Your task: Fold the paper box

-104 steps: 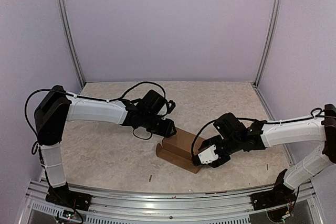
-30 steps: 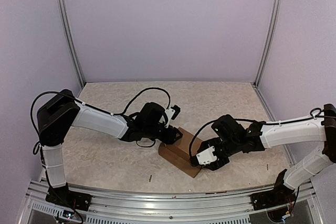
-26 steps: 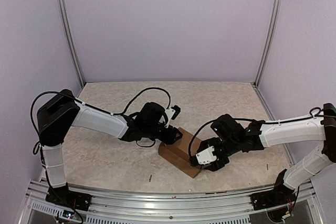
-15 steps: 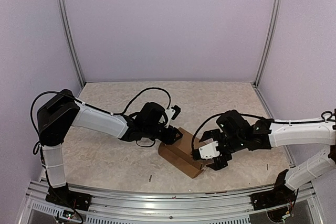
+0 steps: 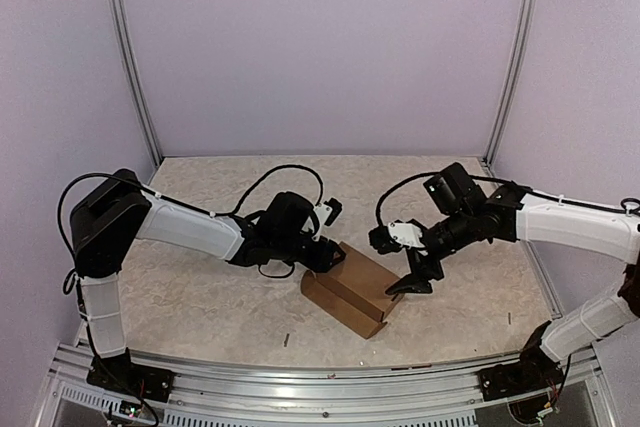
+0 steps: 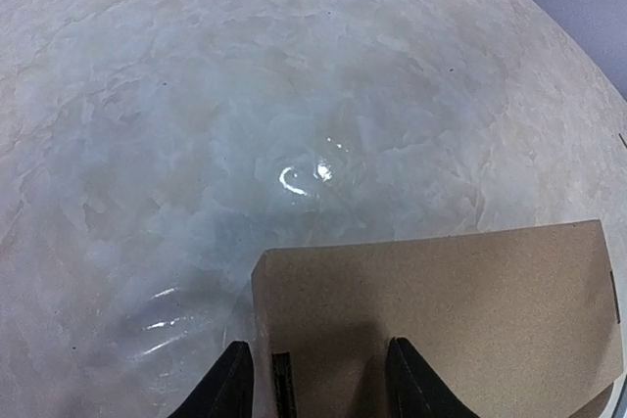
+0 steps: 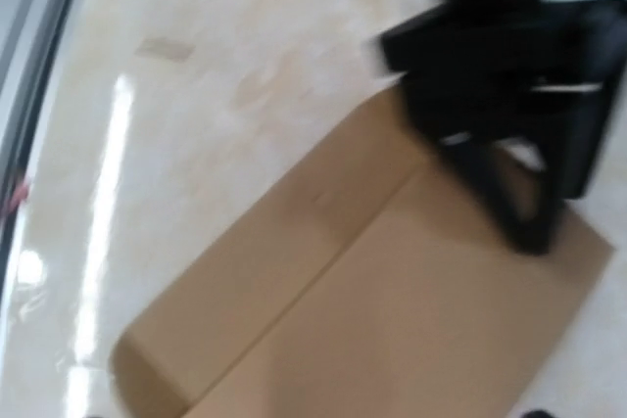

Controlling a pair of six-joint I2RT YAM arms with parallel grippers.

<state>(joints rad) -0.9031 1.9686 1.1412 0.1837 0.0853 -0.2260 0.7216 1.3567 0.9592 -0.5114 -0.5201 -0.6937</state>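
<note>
The paper box (image 5: 350,292) lies on the table with its long front flap still open, a low brown cardboard block set at an angle. My left gripper (image 5: 325,255) rests on its far left corner. In the left wrist view the box (image 6: 441,310) fills the lower right. One finger (image 6: 230,389) hangs off the box's left edge and the other sits over its top, with the tips hidden, so a clamp cannot be judged. My right gripper (image 5: 393,264) hovers open just above the box's right end, touching nothing. The blurred right wrist view shows the box (image 7: 392,310) and the left gripper (image 7: 500,115).
Small dark specks lie on the marbled tabletop (image 5: 200,287) at the near left (image 5: 286,339) and near right (image 5: 508,318). An aluminium rail (image 5: 320,387) runs along the front edge. Purple walls and metal posts (image 5: 130,57) close the back and sides.
My right gripper opened, came off the box's near right end and rose back to the right. The left gripper and the box stayed put.
</note>
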